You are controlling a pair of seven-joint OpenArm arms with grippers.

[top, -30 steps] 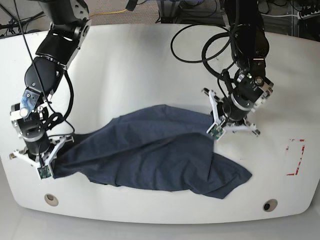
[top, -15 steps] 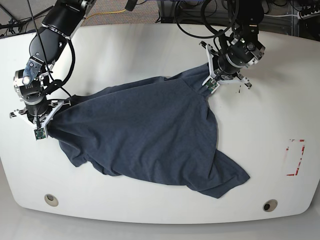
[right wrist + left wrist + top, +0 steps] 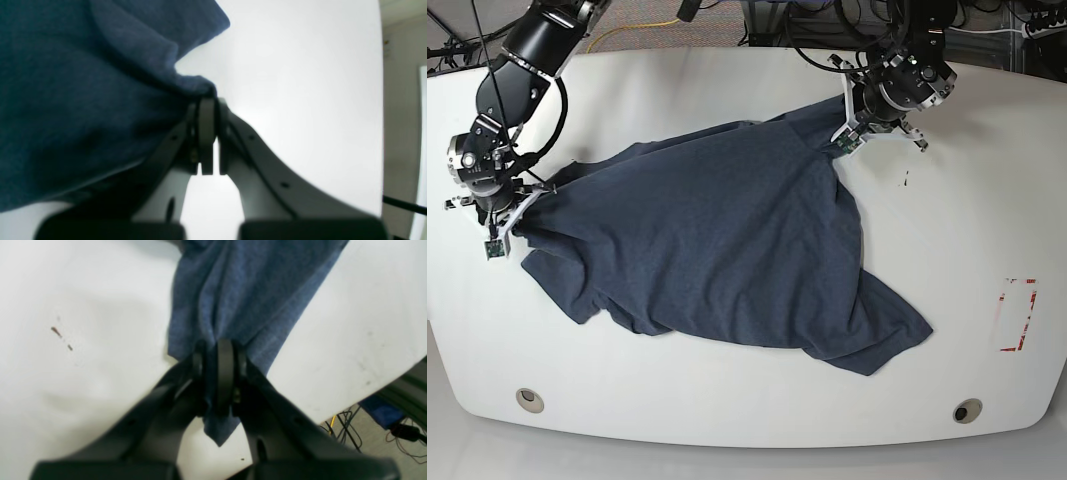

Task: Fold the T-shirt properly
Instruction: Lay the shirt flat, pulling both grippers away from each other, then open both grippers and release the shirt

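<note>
Overall, the base view shows the whole T-shirt [image 3: 717, 250] spread dark and rumpled across the middle of the white worktop [image 3: 727, 90], stretched between the two arms. Its long axis runs diagonally, from the bunched corner at the far right of that view down toward the near left, with one loose flap trailing off toward the near right edge. No white lettering is visible on the upward face in any view. The left end effector [image 3: 852, 135], on the right of the base view near the far edge, is closed tight on a gathered fold of fabric; the left wrist view confirms this close up, with the left end effector [image 3: 218, 373] pinching blue heathered cloth that fans out above the fingers while a short tail hangs below them. That view also shows small reddish specks [image 3: 56, 331] on the worktop and cables [image 3: 347, 433] on the floor past the edge. The right end effector [image 3: 507, 215], on the left of the base view, is likewise closed on the shirt's other corner; the right wrist view shows the right end effector [image 3: 206, 133] with fingers pressed together and fabric caught at the tips, the cloth billowing away to one side. Red tape marks [image 3: 1019, 315] sit near the right edge, seen only in the base view.
</note>
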